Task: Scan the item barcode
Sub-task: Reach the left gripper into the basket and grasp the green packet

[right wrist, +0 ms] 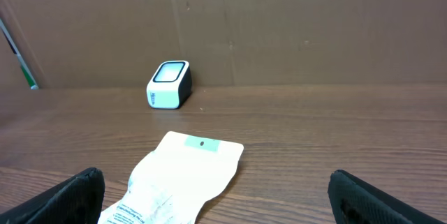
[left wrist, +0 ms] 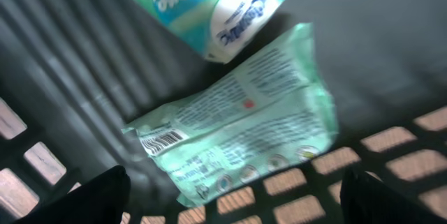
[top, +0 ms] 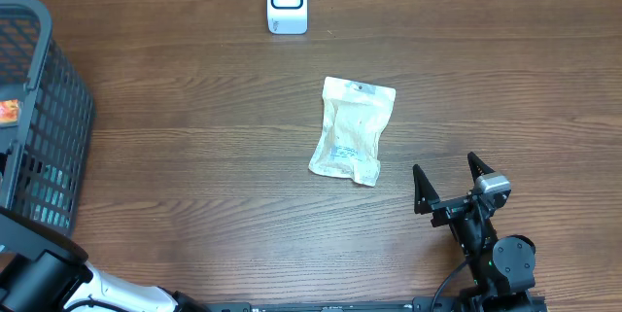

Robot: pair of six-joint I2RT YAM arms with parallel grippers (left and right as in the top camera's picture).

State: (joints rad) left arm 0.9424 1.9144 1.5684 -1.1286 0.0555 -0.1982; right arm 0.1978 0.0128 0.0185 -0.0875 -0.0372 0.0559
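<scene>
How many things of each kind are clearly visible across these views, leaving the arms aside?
Basket: 1
Scanner: 1
Packets: 4 (beige pouch, green packet, teal-and-white pack, orange-red pack)
Total: 6

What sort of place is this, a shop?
Probably a mock checkout bench, not a real shop: a small barcode scanner on a wooden table, a mesh basket of packaged goods, a cardboard backdrop.
</scene>
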